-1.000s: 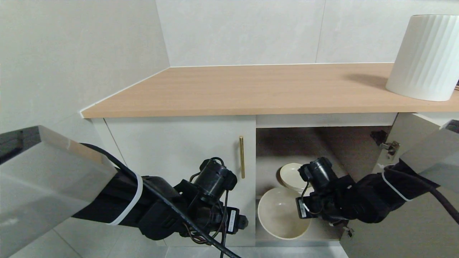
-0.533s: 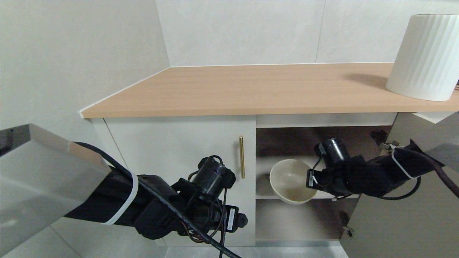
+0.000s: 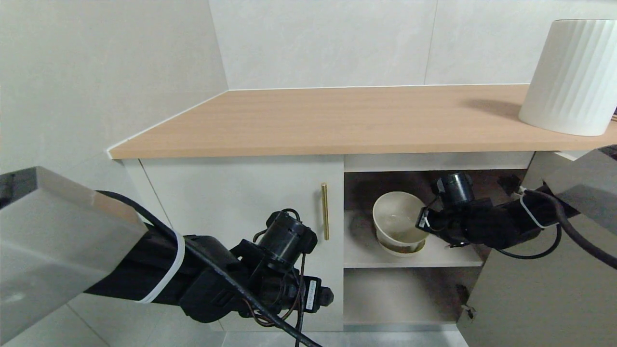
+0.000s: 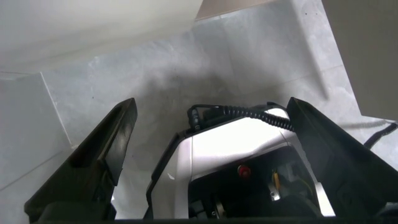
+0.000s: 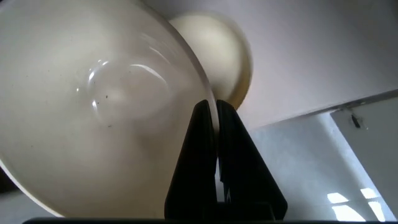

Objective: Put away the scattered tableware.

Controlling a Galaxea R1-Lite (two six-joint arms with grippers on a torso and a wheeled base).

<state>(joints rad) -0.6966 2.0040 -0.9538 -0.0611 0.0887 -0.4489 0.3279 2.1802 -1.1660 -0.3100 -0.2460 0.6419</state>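
Note:
A cream bowl [image 3: 396, 218] is tilted inside the open cabinet, at the level of the middle shelf [image 3: 359, 250]. My right gripper [image 3: 423, 222] is shut on the bowl's rim; in the right wrist view its fingers [image 5: 214, 109] pinch the bowl [image 5: 106, 93]. A smaller cream dish [image 3: 406, 249] lies on the shelf right under the bowl; whether they touch I cannot tell. That dish [image 5: 221, 53] shows behind the bowl. My left gripper [image 4: 211, 106] hangs open and holds nothing, low before the closed left door, pointing at the floor.
The left cabinet door [image 3: 241, 202] is closed, with a brass handle [image 3: 325, 210]. The right door [image 3: 535, 294] stands open at the right. The lower compartment [image 3: 400, 294] holds nothing. A white ribbed cylinder [image 3: 571, 77] stands on the wooden countertop [image 3: 337, 120].
My right arm has lifted the bowl from the lower compartment's opening up to shelf height and pushed it deeper in, over the small dish. The left arm has barely moved.

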